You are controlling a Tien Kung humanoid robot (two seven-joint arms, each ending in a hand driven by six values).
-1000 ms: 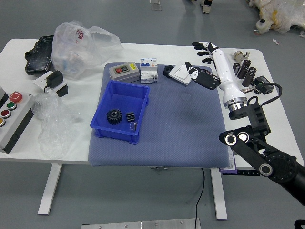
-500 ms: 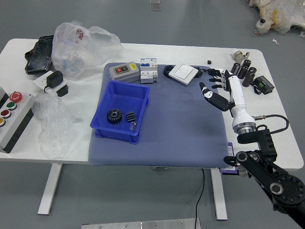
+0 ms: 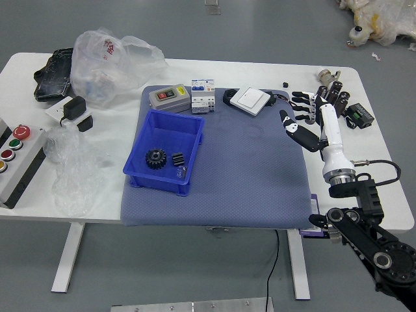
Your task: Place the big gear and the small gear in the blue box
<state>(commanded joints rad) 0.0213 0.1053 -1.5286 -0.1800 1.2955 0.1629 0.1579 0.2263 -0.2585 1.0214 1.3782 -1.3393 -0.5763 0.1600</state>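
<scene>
Big gear point(image 3: 156, 158), small gear point(image 3: 178, 158) apart inside blue box point(image 3: 156, 182). Right robot hand point(image 3: 327, 123) wide, empty, over right edge of mat point(image 3: 247, 175).

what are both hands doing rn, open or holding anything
Right hand: open, holding nothing.
Left hand: cannot be told, out of view.

On the white counter point(image 3: 247, 73) I see a blue-grey mat point(image 3: 253, 169) (blue box point(image 3: 153, 184) towards its left) and crumpled plastic point(image 3: 68, 169).
</scene>
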